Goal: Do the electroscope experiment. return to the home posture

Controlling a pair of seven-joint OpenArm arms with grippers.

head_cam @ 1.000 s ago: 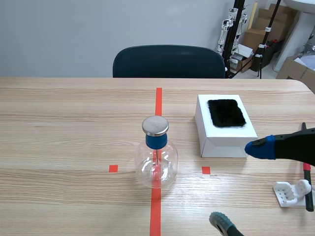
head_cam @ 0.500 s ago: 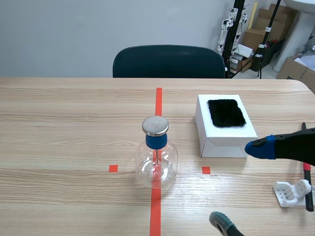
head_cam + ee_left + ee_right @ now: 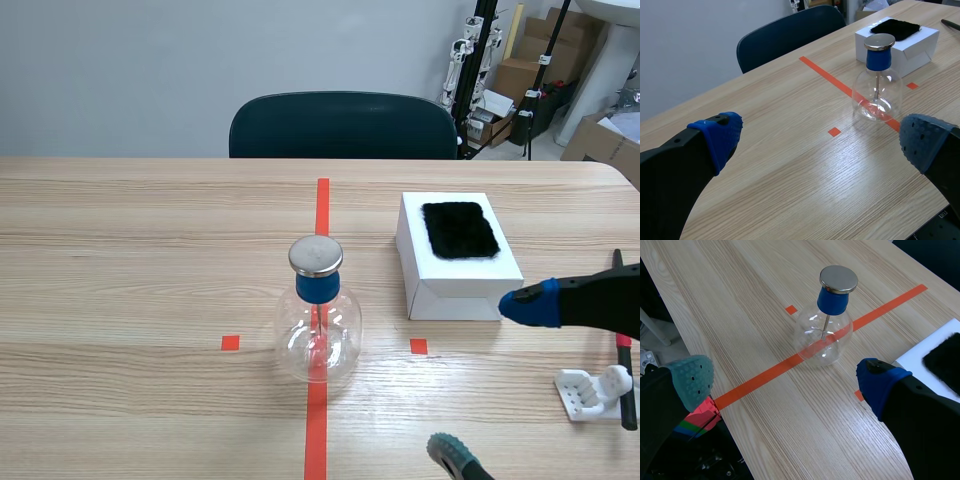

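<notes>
with the left end effector (image 3: 820,141) and right end effector (image 3: 785,382) both spread apart and empty, draw your arms straight back, well clear of the flask (image 3: 318,325).

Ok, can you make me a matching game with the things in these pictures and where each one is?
Things:
1. glass flask
2. black fuzzy pad
3. dark chair

Places:
A. behind the far edge of the table
B. lying on top of the white box
C. standing on the long red tape line

Right pairs: 1-C, 2-B, 3-A.
</notes>
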